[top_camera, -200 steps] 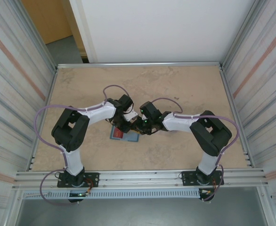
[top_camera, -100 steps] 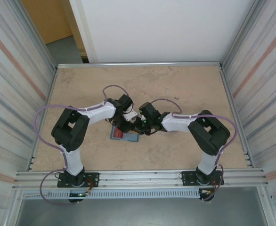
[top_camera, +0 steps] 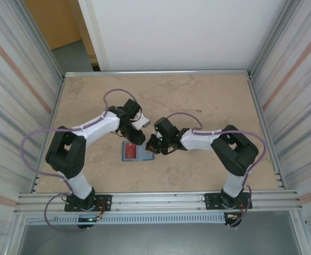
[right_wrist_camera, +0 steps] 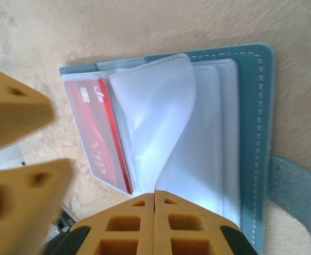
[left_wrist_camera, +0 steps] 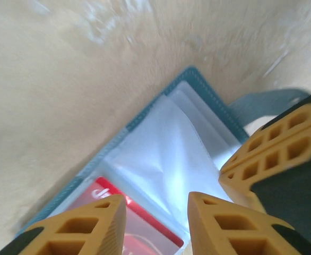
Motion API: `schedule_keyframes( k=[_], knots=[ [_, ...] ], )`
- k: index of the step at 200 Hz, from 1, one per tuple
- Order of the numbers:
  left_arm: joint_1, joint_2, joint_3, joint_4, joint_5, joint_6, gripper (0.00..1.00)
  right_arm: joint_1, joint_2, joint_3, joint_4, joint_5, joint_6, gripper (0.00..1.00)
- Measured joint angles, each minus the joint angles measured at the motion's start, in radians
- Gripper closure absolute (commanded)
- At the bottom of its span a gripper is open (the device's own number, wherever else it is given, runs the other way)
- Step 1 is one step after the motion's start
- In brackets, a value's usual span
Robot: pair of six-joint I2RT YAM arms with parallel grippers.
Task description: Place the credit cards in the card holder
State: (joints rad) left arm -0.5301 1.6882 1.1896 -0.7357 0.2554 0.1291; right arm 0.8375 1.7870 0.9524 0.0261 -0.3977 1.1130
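One red credit card (right_wrist_camera: 97, 133) sits at nine o'clock in the open card holder (right_wrist_camera: 251, 106), near the table's (top_camera: 198, 101) middle, so the right gripper (right_wrist_camera: 154, 199), shut at the lifted clear leaf's (right_wrist_camera: 155, 117) edge, should hold it raised while the left gripper (left_wrist_camera: 155, 204), parted and empty, brings the next card in flat.

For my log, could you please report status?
Left hand open. Right hand shut on clear sleeve. Red card in card holder. No obstruction.

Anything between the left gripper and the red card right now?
Only clear plastic under the left gripper: the red card sits inside a transparent sleeve of the card holder, and a loose sleeve arches beside it, meeting the shut right gripper.
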Motion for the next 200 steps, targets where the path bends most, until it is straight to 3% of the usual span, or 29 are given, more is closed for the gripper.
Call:
schedule_keyframes(
  k=[69,106,200],
  knots=[
    [0.264,-0.107,-0.006,0.01,0.08,-0.032,0.58,0.023,0.059,0.128,-0.011,-0.031,-0.052,0.94],
    [0.37,-0.123,-0.031,0.018,0.093,-0.048,0.57,0.043,0.125,0.225,-0.034,-0.076,-0.089,0.89],
    [0.398,-0.18,-0.078,0.024,0.113,-0.024,0.56,0.061,0.239,0.344,-0.095,-0.158,-0.156,0.82]
  ],
)
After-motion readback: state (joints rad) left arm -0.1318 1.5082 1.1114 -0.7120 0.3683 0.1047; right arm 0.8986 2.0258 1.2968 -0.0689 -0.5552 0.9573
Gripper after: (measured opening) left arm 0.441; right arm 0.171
